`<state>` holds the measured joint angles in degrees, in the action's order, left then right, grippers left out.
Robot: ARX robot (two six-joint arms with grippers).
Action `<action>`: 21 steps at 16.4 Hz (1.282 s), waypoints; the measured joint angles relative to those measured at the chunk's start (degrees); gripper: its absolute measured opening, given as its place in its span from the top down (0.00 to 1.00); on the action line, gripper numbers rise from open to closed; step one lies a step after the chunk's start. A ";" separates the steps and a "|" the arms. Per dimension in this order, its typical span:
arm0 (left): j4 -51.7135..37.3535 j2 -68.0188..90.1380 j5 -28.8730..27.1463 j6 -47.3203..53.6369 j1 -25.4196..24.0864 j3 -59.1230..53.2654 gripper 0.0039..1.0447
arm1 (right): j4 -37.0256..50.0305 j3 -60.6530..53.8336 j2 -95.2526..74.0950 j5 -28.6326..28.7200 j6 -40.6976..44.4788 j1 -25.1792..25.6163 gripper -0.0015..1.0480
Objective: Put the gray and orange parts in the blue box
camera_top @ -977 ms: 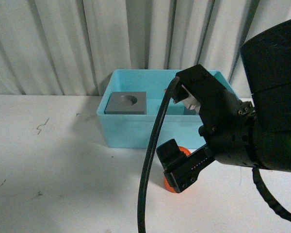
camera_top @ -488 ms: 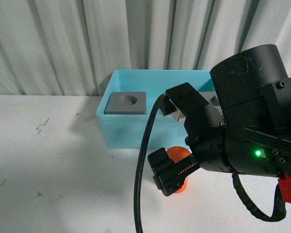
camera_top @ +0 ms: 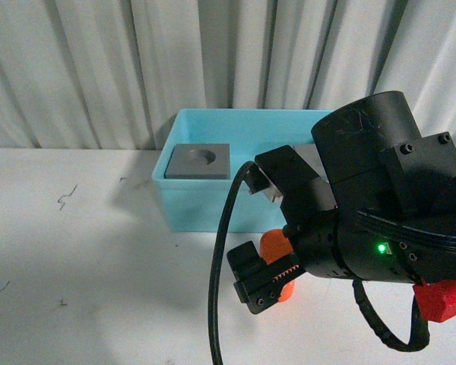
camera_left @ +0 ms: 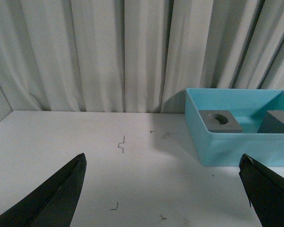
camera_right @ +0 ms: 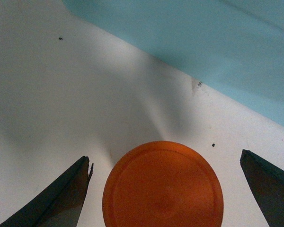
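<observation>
- two of three are in: we see the round-recess gray cube (camera_top: 197, 161) and the second gray cube (camera_left: 278, 121) inside the blue box (camera_top: 205, 207).
- the orange cylinder (camera_right: 163, 187) is left, on the table just in front of the box wall.
- the right gripper (camera_right: 164, 158) straddles it, jaws spread and not clamped; the left gripper (camera_left: 163, 158) hangs spread wide and empty.
- we can't read any writing or brand.

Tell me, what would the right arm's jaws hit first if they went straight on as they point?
Most likely the orange cylinder, centred between the open jaws; depth is unclear, but nothing else intervenes.
</observation>
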<state>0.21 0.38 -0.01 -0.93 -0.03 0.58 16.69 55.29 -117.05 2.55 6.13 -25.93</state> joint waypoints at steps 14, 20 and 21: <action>0.00 0.00 0.00 0.00 0.00 0.00 0.06 | 3.41 9.09 19.23 1.18 -3.56 9.16 0.54; 0.00 0.00 0.02 0.00 0.00 0.00 0.06 | -3.39 26.14 0.72 -5.73 -5.84 5.68 0.54; 0.00 0.00 0.00 0.00 0.00 0.00 0.06 | -4.28 28.24 -1.38 -6.99 -6.21 5.53 0.54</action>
<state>0.21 0.38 -0.01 -0.93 -0.03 0.58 12.40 83.53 -118.43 -4.45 -0.08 -20.40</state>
